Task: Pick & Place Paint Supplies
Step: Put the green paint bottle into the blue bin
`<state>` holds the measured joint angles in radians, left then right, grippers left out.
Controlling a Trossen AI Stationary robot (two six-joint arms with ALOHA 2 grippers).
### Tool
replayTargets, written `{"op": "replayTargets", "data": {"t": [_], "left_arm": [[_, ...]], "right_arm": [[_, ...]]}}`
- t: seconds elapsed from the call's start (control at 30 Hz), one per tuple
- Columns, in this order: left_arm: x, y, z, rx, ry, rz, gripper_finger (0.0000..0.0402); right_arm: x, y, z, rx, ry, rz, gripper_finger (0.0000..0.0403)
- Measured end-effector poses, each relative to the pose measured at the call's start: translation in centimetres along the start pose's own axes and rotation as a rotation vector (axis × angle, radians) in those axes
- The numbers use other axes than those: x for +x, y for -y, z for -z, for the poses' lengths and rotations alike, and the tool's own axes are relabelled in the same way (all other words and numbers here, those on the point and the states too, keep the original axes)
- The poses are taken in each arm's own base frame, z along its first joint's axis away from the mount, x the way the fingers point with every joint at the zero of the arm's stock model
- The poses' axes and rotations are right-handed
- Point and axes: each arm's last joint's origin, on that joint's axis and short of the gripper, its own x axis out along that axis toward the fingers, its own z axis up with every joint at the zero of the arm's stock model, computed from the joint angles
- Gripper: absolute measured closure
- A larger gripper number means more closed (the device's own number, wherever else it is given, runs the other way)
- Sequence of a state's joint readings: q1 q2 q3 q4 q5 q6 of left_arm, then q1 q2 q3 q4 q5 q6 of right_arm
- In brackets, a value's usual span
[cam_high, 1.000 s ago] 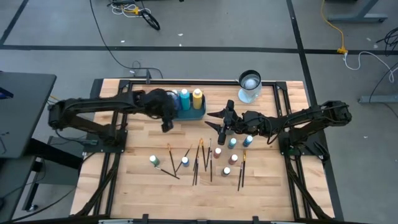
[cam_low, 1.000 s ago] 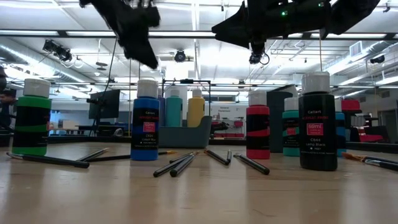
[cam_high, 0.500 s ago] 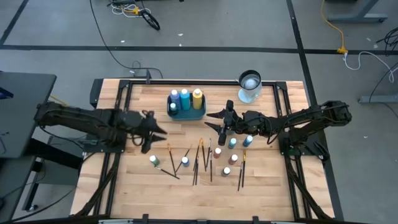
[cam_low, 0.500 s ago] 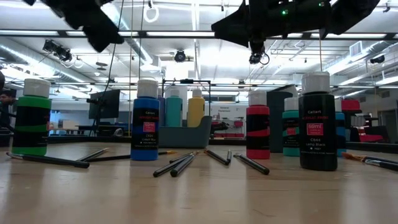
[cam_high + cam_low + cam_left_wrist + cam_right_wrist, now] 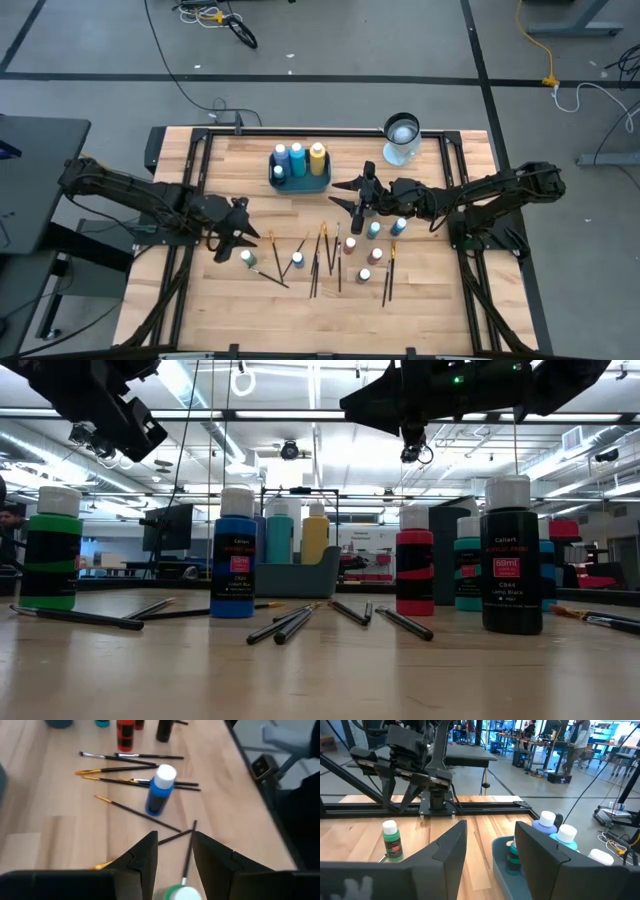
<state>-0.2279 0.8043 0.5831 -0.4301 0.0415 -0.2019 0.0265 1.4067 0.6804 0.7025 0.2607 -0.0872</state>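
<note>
Two arms over the wooden counter (image 5: 430, 290). Left gripper (image 5: 232, 246) hangs above the green bottle (image 5: 247, 258) at the left end of the loose supplies; in the left wrist view that bottle's white cap sits right below the gap between the jaws, jaws spread, nothing in them. In the low view this gripper (image 5: 128, 432) is up above the green bottle (image 5: 51, 547), not touching it.

Right gripper (image 5: 352, 196) hovers mid-counter, just beside the teal tray (image 5: 300, 183), pointing toward it. Jaws apart and empty in the right wrist view, tray and its bottles straight ahead.

Supplies:
- Tray holds four bottles: two blue, one yellow, one with a white cap at the tray's left end. Right wrist view shows a purple-bodied and a light-blue one in the tray (image 5: 502, 855), a green-bodied one lower inside.
- Blue bottle (image 5: 297, 259) stands among the brushes, near the green one. Left wrist view: blue bottle (image 5: 161, 789) upright, brushes lying around it.
- Brushes (image 5: 318, 255) lie scattered in the middle of the counter, some crossing.
- Cluster of small bottles (image 5: 373, 231) below and right of the right gripper: teal, red and dark ones. Low view shows a red bottle (image 5: 414, 558), a black one (image 5: 510, 556) and a teal one between them, all upright.
- Clear cup (image 5: 401, 134) at the far edge, right of the tray.
</note>
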Motion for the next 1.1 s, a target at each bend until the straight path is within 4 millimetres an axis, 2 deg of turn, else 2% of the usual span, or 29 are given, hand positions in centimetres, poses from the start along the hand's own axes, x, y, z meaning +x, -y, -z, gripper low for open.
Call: {"op": "replayTargets", "data": {"t": [0.33, 0.5, 0.6, 0.9, 1.1], "left_arm": [[0.0, -0.3, -0.1, 0.115, 0.019, -0.110, 0.0271], [0.0, -0.4, -0.1, 0.011, 0.028, -0.129, 0.0271], [0.0, -0.2, 0.0, 0.007, 0.023, -0.110, 0.0262], [0.3, 1.9, 0.8, 0.093, -0.040, -0.012, 0.0206], [1.4, 3.7, 1.7, 0.119, -0.109, -0.021, 0.0198]], "right_arm": [[0.0, 0.0, 0.0, 0.000, 0.000, 0.000, 0.0233], [0.0, 0.0, 0.0, 0.000, 0.000, 0.000, 0.0233], [0.0, 0.0, 0.0, 0.000, 0.000, 0.000, 0.0233], [0.0, 0.0, 0.0, 0.000, 0.000, 0.000, 0.0233], [0.0, 0.0, 0.0, -0.001, -0.002, 0.000, 0.0233]]}}
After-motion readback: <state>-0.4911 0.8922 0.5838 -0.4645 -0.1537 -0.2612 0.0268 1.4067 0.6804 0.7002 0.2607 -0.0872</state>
